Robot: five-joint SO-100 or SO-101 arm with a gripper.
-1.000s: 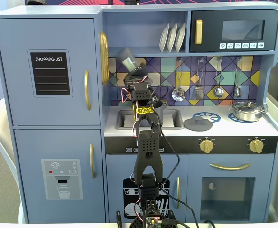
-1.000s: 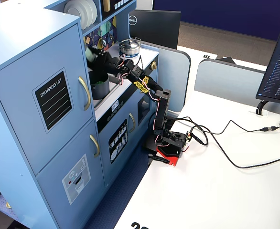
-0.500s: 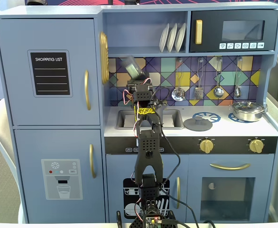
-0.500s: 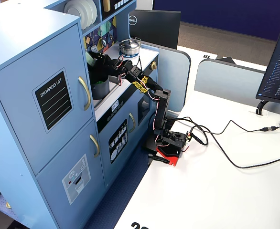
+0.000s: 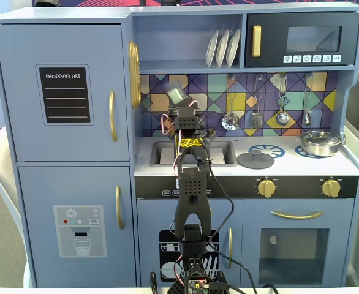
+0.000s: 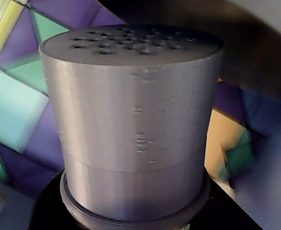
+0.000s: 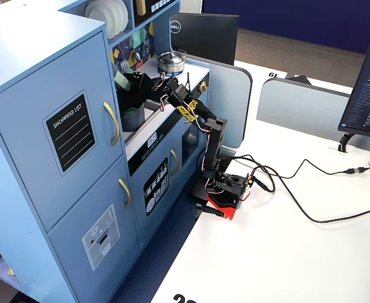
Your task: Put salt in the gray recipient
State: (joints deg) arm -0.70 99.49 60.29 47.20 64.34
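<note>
A toy kitchen (image 5: pixel 63 92) is filling a fixed view, its counter carrying a sink (image 5: pixel 167 153) at centre, a flat lid (image 5: pixel 255 160) to the right and a steel pan (image 5: pixel 319 143) at far right. The arm (image 5: pixel 189 202), based on the white desk (image 7: pixel 286 252) in the other fixed view, is reaching up from the bottom centre over the counter edge, likely because the cookware sits up there out of easy range.

The gripper (image 5: pixel 181 107) is clasping the salt (image 5: pixel 176 94) above the sink, at centre frame against the tiled backsplash (image 5: pixel 290 86); the shaker is leaning, base toward the upper left, which suggests it is being carried or tipped for pouring. In the wrist view the perforated cap (image 6: pixel 131 96) is crowding the lens, so the grip itself is out of sight there.

A dark pot-like shape (image 7: pixel 133 117), probably the gray recipient, is sitting by the sink at upper left, just below the shaker (image 7: pixel 123 81).
</note>
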